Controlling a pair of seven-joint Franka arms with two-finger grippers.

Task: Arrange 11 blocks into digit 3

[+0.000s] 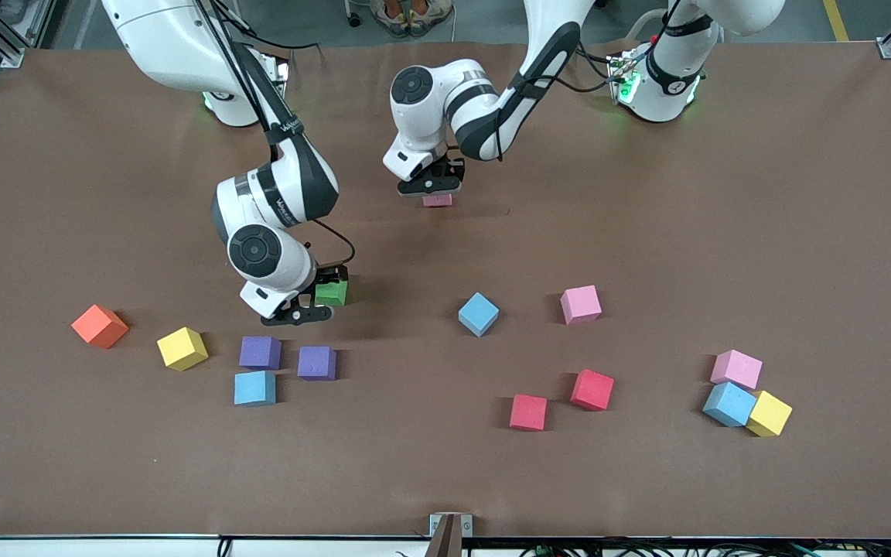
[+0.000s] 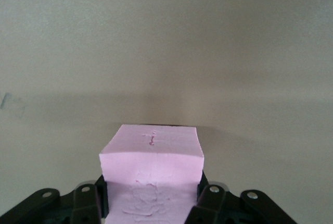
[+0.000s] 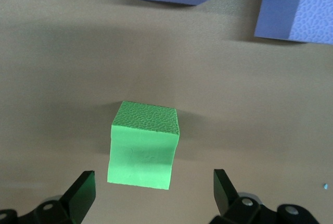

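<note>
Scattered foam cubes on a brown bench (image 1: 801, 193), with no part of the digit 3 yet assembled; the step in hand appears to be fetching the first pieces.

Taking the green cube (image 1: 332, 292) as landmark, and reading across the front view: an orange cube (image 1: 100, 326) and a yellow cube (image 1: 182, 348) lie toward the right arm's end of the bench; two purple cubes (image 1: 261, 352) (image 1: 316, 362) and a light blue cube (image 1: 254, 388) sit nearer the camera than the green cube.

The right gripper (image 3: 153, 187) hangs low over the green cube, its jaws spread wide to either side and not touching it. The next move likely calls for a short descent and a square closure on two flat faces.

The left gripper (image 2: 151, 195), over bare bench farther from the camera than the green cube, has its jaws clamped on a pink cube (image 2: 152, 164). It must next be set where the figure begins.

Toward the left arm's end lie a blue cube (image 1: 478, 313), a pink cube (image 1: 581, 304), two red cubes (image 1: 528, 411) (image 1: 592, 389), and a touching cluster of pink (image 1: 736, 369), blue (image 1: 729, 404) and yellow (image 1: 769, 414).

All cubes are matte, equal, sharp-edged; the green one shows a smooth top and a pebbled side.
</note>
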